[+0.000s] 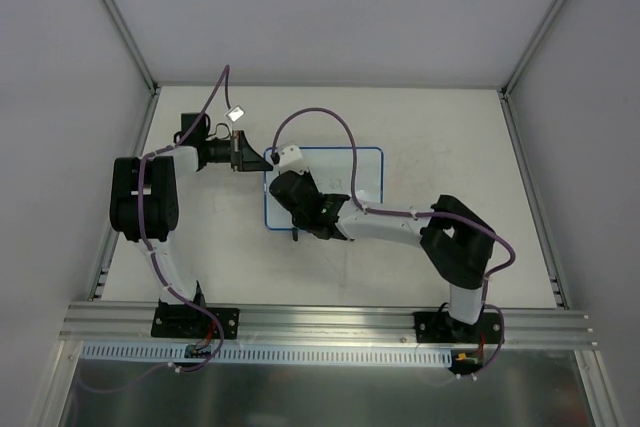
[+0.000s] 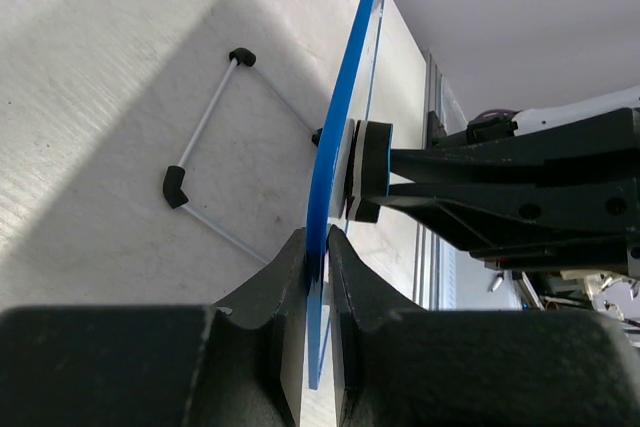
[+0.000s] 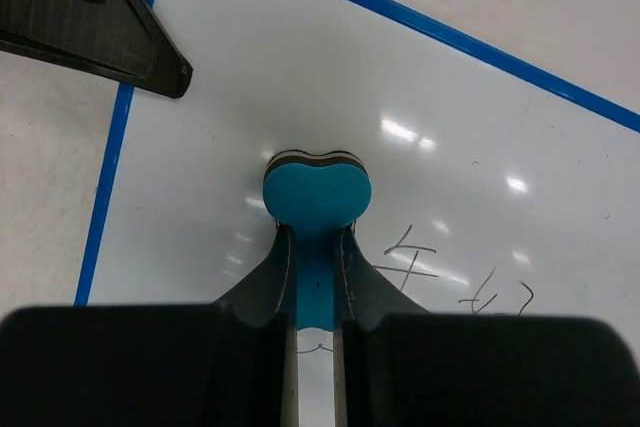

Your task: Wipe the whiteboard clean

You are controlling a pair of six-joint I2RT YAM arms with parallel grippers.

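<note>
Rail: metal rail [image 1: 330, 319] along the near edge, with both arm bases bolted on it.
Right gripper: the right gripper [image 3: 316, 247] is clamped tight on a blue eraser [image 3: 317, 197]. Its fingers hug the narrow end, over the far-left part of the board.
Eraser: the flat pad is pushed right up against the white face, and from the left wrist view it looks like it's touching.
Whiteboard: the whiteboard [image 1: 325, 165] sits about mid-table, a bit left of centre. The long side runs left-right and there's a blue frame all round.
Scribbles: a few thin dark pen marks [image 3: 410, 257] on the board, just right of the eraser.
Left gripper: the left gripper [image 2: 318, 247] pinches the board's blue edge near its far-left corner. One finger is on each face, with only the frame between them.
Stand: thin wire stand [image 2: 205, 137] with black caps, on the table side of the board. Can't tell if it touches the table.
Table: pale table [image 1: 450, 137] with plain walls on three sides.
</note>
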